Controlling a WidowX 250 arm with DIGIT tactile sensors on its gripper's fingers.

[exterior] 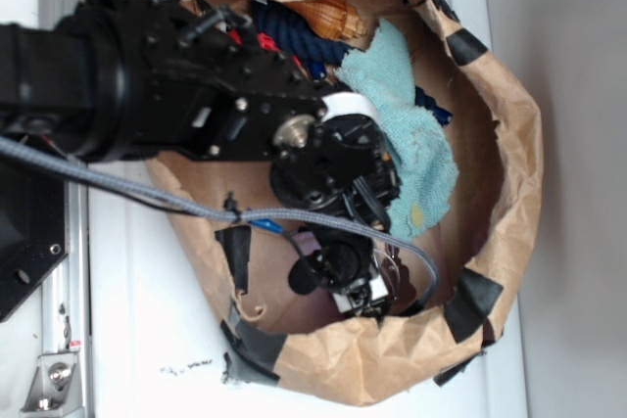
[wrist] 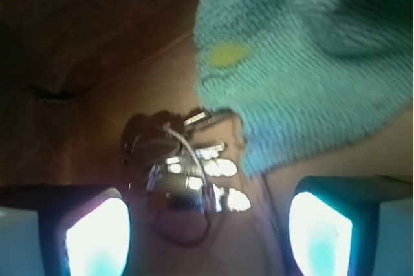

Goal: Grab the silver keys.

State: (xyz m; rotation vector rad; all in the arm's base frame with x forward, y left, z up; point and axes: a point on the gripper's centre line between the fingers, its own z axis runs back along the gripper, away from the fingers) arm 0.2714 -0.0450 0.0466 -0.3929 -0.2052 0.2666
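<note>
Gripper (wrist: 208, 224): spread wide, its two glowing fingertips at the bottom corners of the wrist view, nothing between them held; from the side it hangs low inside the bag, fingers pointing down at the floor of it.
Fingertips (wrist: 97, 237): lit pale white-blue, dark-edged, well apart from each other.
Silver keys (wrist: 187, 166): a small shiny bunch on thin wire rings, lying on the brown paper floor of the bag, in the gap above and between the fingertips, nearer the left one; I can't tell if anything touches them. In the exterior view only a glint of wire shows beside the gripper.
Teal cloth (exterior: 416, 134): crumpled, with a yellow spot, lying just beside the keys; its lower edge overlaps or touches the bunch on the right.
Paper bag (exterior: 509, 193): brown, rolled rim patched with black tape, sitting on a white surface.
Blue rope (exterior: 294, 36): coiled at the far end of the bag, partly behind the arm.
Grey cable (exterior: 127, 188): runs across the arm and loops down toward the gripper.
</note>
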